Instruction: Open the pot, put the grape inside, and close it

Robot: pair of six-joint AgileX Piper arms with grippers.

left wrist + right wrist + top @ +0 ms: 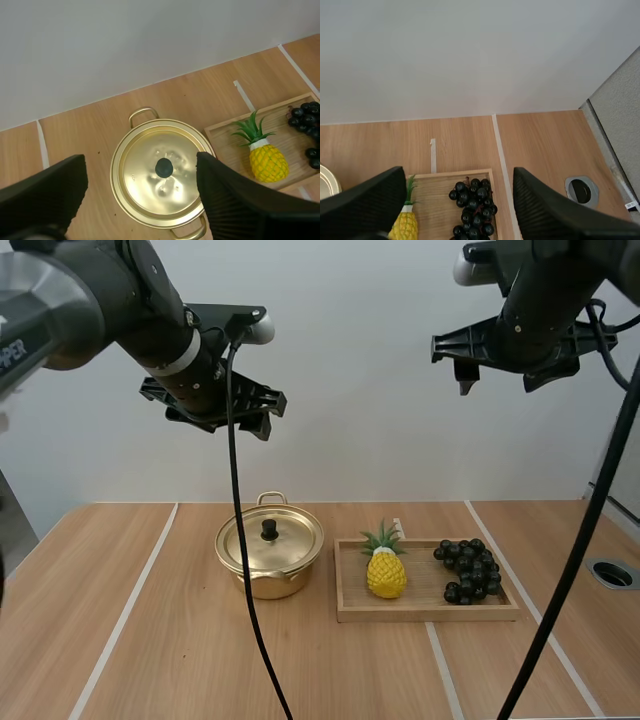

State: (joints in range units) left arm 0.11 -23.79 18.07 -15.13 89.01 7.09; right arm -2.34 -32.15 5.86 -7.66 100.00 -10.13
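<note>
— High view?
— My left claw (pixel 222 408) hangs upper left and my right claw (pixel 505 362) upper right, both above the table (pixel 110 640). The gold pot (pixel 262 586) sits at centre with its lid (pixel 290 542) on. The bunch of grapes (pixel 468 570) lies at the right end of the wooden tray (pixel 425 613), beside a pineapple (pixel 386 576).
— Left wrist?
— My fingers (pixel 45 192) are spread, with the lidded pot below between them.
— Right wrist?
— Spread too, above the grapes.
</note>
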